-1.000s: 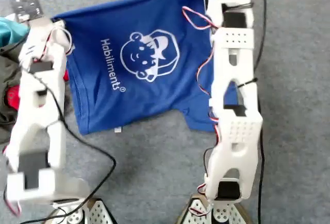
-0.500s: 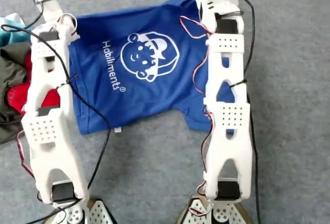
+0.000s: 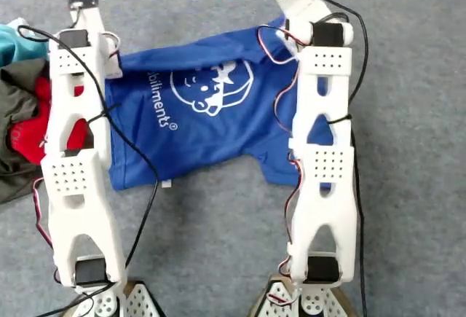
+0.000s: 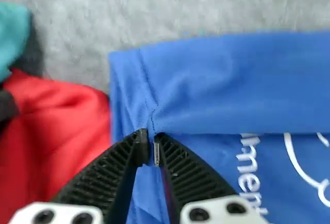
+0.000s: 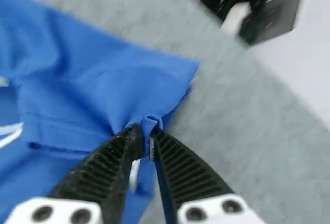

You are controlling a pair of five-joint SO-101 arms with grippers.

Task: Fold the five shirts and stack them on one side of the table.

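Clamping the blue shirt (image 3: 207, 136) are left pincer (image 4: 150, 140) and right pincer (image 5: 147, 134).

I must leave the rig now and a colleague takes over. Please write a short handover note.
Left gripper: shut on a far corner of the blue shirt.
Right gripper: shut on its other far corner.
The blue shirt lies on the grey table, far edge doubled over the top of its print.
A red shirt, a teal shirt and a dark grey garment lie heaped beside the left arm.
Done: first fold begun. Left: finish it, fold the others, stack all.
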